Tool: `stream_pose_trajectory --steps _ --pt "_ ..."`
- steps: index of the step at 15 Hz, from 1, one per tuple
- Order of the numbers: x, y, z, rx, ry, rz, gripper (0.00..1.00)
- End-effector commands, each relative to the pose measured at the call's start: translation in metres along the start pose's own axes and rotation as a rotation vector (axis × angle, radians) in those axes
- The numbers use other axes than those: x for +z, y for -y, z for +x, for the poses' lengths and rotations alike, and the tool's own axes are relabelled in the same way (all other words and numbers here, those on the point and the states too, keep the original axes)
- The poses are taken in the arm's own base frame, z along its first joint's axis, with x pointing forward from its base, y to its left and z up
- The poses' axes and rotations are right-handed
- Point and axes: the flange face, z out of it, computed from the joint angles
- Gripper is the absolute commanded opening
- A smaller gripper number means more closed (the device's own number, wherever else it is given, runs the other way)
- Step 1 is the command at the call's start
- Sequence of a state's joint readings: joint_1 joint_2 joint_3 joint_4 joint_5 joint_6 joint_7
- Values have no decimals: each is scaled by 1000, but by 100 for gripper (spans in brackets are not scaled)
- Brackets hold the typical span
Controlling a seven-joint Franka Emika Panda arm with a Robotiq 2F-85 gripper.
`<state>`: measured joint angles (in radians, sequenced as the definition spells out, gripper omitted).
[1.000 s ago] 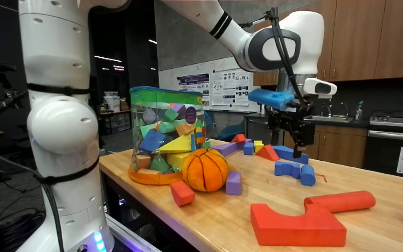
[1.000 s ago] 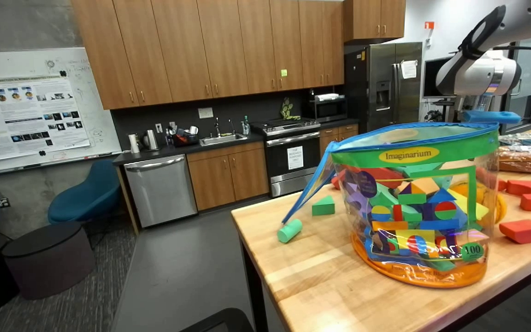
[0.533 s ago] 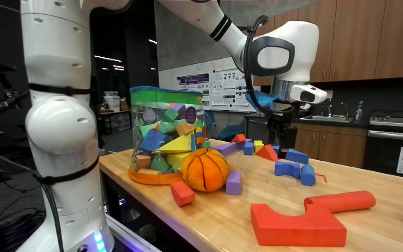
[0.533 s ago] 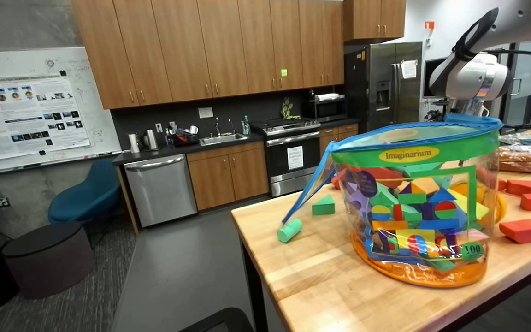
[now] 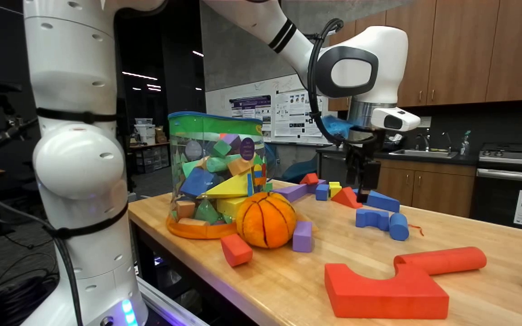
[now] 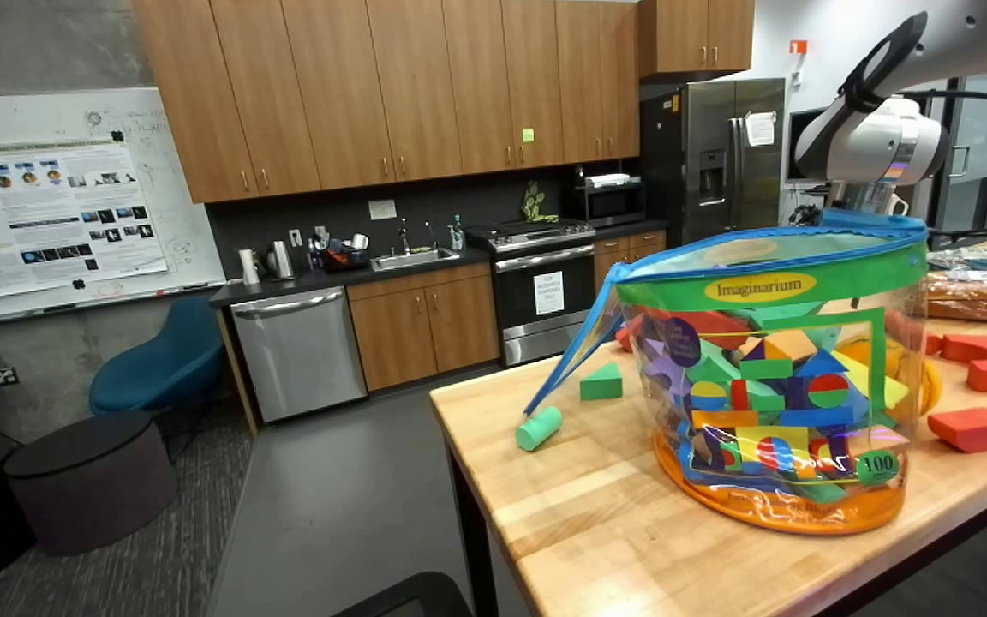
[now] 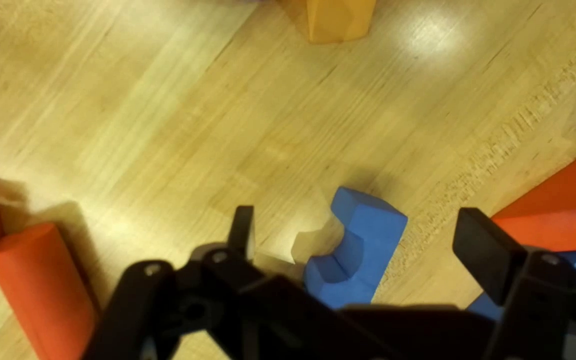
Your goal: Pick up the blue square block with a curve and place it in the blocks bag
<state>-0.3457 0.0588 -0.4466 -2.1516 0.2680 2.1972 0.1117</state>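
Jaws are apart, holding nothing, up over the counter (image 7: 168, 125). Your blue square block with a curve (image 7: 374, 245) lies below them; the wrist view frames it in their gap, a bit askew to how they'd close. Reads as foam: probably light, slightly squashy, grippy, hard to break. Best hold is likely across the short width, one side on the straight back, one on the notched side, so twist a touch first or it may slip off at the curve. Don't overclamp. Watch the red wedge (image 7: 553, 215) just beside the jaws. Blocks bag (image 5: 215, 126) stands well apart from them, block not in yet.
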Motion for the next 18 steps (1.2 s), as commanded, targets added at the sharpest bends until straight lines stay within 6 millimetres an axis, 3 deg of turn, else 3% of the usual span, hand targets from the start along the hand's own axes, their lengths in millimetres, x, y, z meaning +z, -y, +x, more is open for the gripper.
stream_pose_trajectory --steps 1,7,11,17,18 --pt "5 9 9 53 -39 18 100" --pt "38 20 41 219 -179 -29 100" --pt "56 37 45 263 -192 -15 100" --pt "66 54 40 238 -183 -31 100" --pt "67 54 39 235 -182 -37 93"
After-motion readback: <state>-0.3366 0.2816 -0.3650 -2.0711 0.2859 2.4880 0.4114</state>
